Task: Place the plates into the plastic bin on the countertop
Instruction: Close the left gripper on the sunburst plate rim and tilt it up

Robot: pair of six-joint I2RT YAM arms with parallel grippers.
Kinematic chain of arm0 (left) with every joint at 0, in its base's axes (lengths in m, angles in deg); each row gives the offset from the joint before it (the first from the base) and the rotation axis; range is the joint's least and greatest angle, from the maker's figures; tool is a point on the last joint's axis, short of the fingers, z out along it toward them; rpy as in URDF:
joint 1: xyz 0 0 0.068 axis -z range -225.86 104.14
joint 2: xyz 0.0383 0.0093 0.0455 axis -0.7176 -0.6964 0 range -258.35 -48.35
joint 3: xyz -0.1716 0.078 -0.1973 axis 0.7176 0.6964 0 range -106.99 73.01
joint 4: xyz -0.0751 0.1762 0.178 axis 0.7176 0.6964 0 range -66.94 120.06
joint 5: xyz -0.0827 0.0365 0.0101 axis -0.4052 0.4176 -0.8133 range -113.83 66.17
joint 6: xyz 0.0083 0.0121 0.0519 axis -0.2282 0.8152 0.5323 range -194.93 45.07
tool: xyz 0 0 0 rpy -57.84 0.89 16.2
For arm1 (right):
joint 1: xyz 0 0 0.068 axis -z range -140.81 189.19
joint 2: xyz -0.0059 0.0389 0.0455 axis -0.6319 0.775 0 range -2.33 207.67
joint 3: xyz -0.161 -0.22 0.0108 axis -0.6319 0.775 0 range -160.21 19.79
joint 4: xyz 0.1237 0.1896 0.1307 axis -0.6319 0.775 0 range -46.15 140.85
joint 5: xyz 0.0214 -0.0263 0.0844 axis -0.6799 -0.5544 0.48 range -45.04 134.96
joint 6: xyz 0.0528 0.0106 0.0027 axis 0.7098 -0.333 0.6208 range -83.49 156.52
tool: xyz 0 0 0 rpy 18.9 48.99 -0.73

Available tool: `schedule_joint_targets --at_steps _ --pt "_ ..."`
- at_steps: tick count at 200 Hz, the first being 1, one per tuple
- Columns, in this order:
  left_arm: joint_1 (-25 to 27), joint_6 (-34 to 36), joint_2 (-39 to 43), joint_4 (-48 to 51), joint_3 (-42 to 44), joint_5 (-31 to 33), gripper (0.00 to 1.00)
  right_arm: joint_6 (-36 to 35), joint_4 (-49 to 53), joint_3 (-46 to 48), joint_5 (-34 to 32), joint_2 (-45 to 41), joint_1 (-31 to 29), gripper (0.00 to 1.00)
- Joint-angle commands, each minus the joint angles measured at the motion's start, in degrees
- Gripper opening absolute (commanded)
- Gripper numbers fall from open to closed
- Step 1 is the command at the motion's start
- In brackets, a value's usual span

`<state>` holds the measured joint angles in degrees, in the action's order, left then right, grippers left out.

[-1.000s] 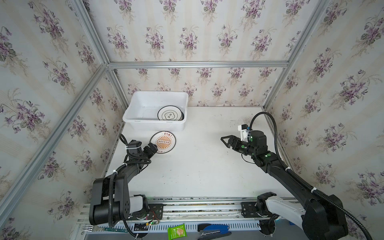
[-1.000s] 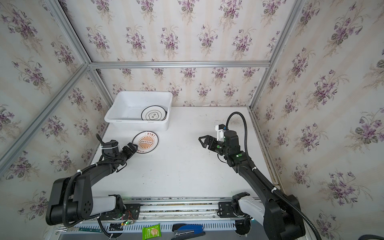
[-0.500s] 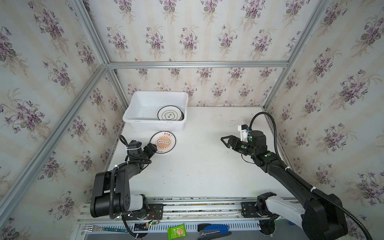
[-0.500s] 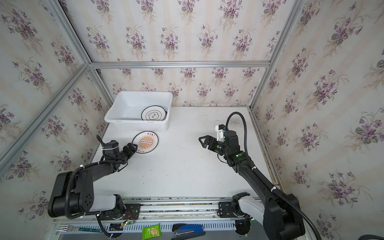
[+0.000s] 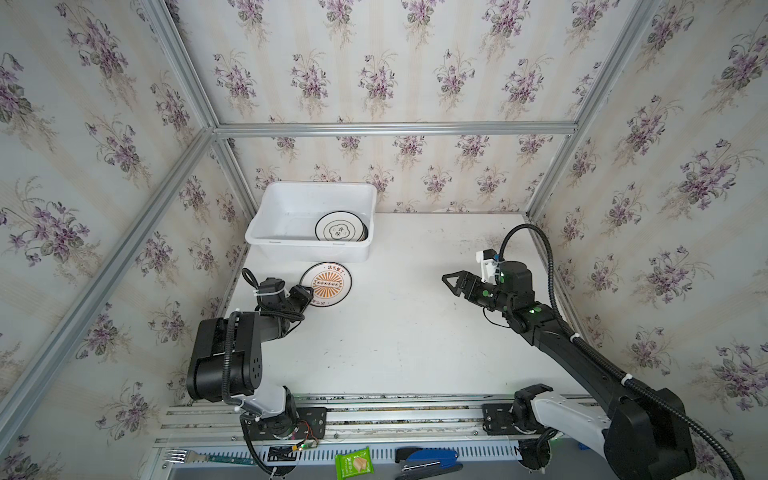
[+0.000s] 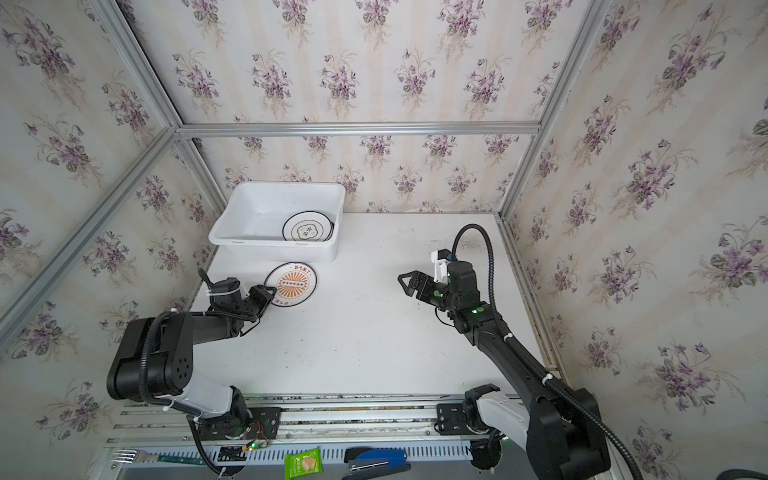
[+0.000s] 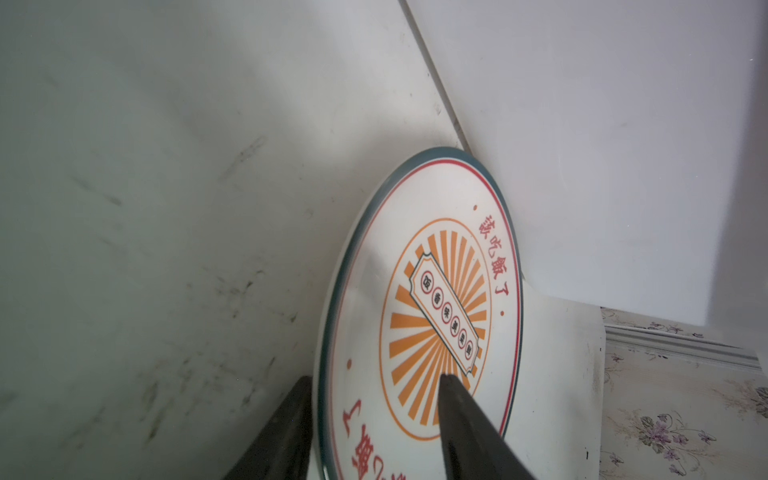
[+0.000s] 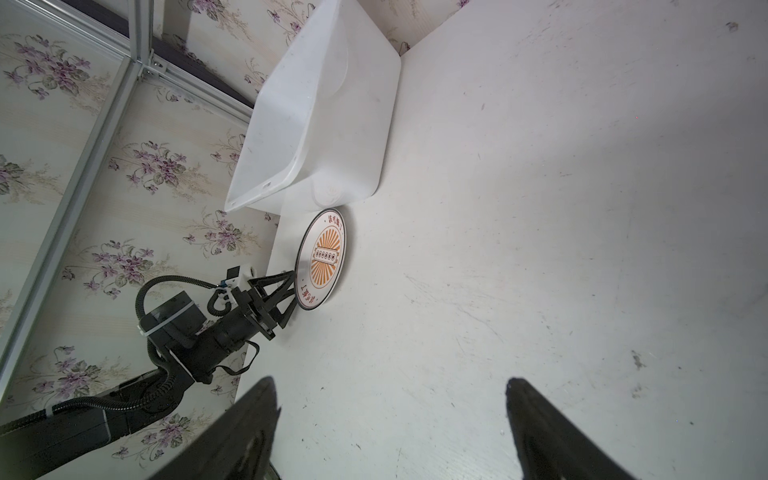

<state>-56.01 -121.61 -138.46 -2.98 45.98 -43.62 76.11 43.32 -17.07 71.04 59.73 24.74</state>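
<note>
Left gripper [image 7: 376, 380] is straddling the near rim of the orange sunburst plate [image 5: 327, 284], one finger outside the edge, one over the face. Honestly can't tell if it's biting yet. The plate sits on the countertop [image 5: 395, 332], right up against the plastic bin [image 5: 307, 249], which is straight beyond it. Right gripper [image 5: 450, 286] hangs wide open, well off to the side, so this one's lefty's job.

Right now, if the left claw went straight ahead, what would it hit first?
The orange plate: its rim sits inside the left claw. The white bin stands just behind, probably next in line.
</note>
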Motion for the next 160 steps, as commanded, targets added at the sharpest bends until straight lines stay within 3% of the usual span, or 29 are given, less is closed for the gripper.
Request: schedule_joint_targets --at_steps 1,33,95,160 --pt "-0.04 -0.61 -0.67 1.02 -0.89 -0.96 0.38 -0.38 -0.39 -0.14 -0.77 -0.1 0.04 0.88" --pt "-0.04 -0.43 -1.65 1.09 -1.84 -1.68 0.21 -0.72 -0.36 -0.1 -0.96 0.08 0.04 0.88" --pt "0.02 -0.35 -1.04 0.82 -1.19 -2.13 0.05 -0.75 -0.83 -0.23 -0.84 0.47 0.04 0.88" --pt "0.44 -2.45 0.48 -1.88 0.3 -4.36 0.0 0.02 -1.95 -0.32 -0.04 1.71 0.04 0.88"
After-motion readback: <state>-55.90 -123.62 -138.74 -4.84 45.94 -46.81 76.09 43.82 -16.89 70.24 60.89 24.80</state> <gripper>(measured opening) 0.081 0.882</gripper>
